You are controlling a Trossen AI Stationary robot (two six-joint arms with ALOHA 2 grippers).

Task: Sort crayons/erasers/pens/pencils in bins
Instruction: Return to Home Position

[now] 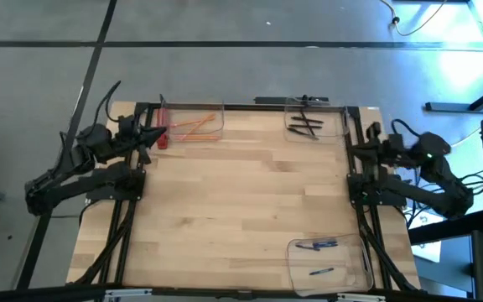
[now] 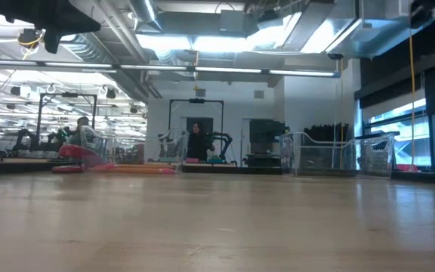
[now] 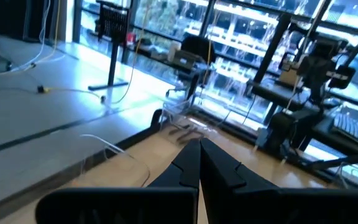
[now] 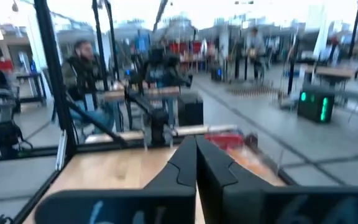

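Three clear bins stand on the wooden table. The far left bin (image 1: 193,124) holds thin orange pencils (image 1: 196,127). The far right bin (image 1: 315,120) holds dark pens (image 1: 307,126). The near right bin (image 1: 329,262) holds dark blue pens (image 1: 321,245). A flat red bar (image 1: 163,137) lies by the far left bin's left side. My left gripper (image 1: 159,134) is shut and empty at the table's far left edge, above the table. My right gripper (image 1: 352,151) is shut and empty at the table's right edge; its fingers show closed in its wrist view (image 4: 196,152).
A black frame (image 1: 250,106) runs along the table's far edge and both sides. People sit and stand in the room beyond the table. The middle of the wooden top (image 1: 250,193) is bare.
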